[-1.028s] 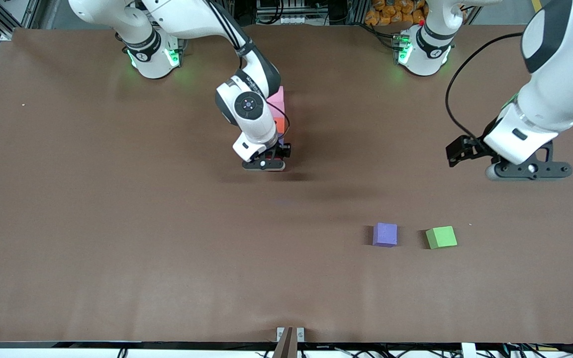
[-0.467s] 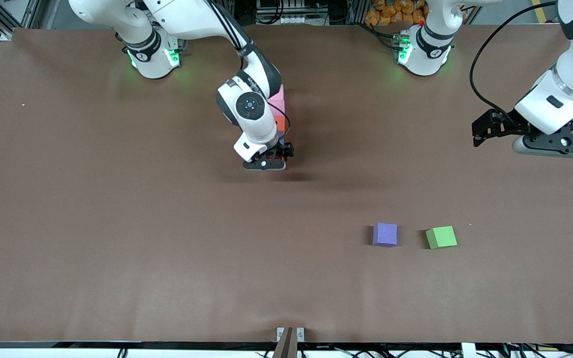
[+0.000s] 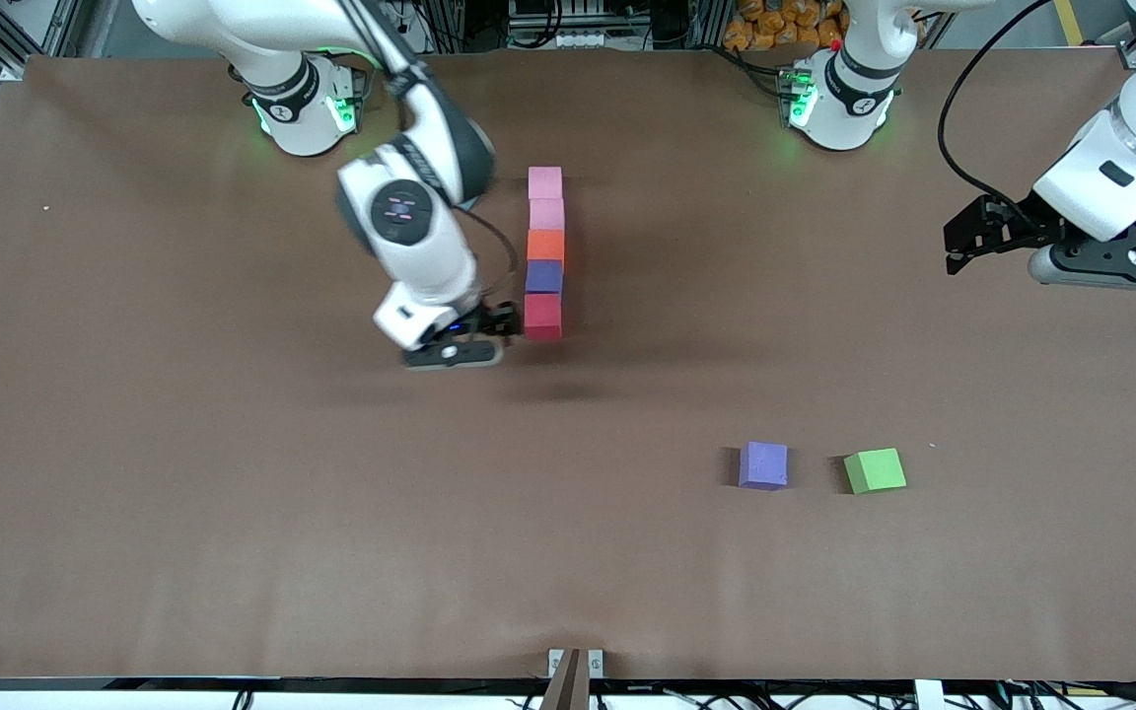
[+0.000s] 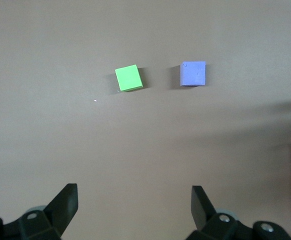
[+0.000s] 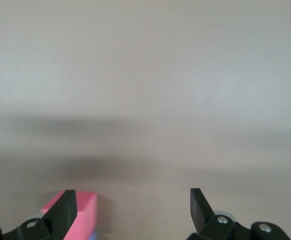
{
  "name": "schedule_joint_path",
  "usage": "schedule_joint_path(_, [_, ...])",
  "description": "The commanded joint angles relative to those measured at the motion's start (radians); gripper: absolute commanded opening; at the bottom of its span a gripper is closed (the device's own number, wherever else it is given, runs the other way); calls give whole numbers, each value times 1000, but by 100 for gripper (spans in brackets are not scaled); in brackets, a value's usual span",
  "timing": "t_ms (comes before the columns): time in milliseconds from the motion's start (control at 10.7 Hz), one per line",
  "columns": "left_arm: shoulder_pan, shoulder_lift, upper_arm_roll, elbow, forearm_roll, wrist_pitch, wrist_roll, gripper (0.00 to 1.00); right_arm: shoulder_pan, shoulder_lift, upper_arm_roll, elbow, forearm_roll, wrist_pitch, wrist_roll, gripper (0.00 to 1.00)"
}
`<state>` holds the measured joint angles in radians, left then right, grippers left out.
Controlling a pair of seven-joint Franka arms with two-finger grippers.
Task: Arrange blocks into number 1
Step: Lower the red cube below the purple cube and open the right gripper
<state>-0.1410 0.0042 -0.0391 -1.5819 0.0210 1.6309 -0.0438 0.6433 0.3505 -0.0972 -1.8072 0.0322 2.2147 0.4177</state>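
Matte foam blocks [image 3: 545, 253], matt brown table [image 3: 233, 493], glossy white plastic arm shells, black pincers

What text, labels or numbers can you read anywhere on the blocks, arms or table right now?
None can be read.
Blocks: the row of five, from pink block to red block, and the loose purple cube and green cube, have plain faces.
Right arm: dark lettering on the wrist band, too small to read.
Table: bare, no marks.
Right gripper and left gripper: no legible labels.
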Motion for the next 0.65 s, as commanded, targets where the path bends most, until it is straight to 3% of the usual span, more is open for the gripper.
schedule_joint_path(0, [0,-13,1,8,8,-16,18,100,-112,-1,14,177,-52,-221,-214,100])
schedule_joint_path(187, [-2,-13,-1,26,7,-40,16,100,-232,-24,10,267,-52,-314,-444,100])
schedule_joint_path(374, [-2,-13,-1,42,7,-72,18,100,-344,-112,7,281,-38,-368,-458,100])
schedule_joint_path(561, [-2,-15,-2,42,7,-74,16,100,-420,-186,7,281,-38,-430,-345,100])
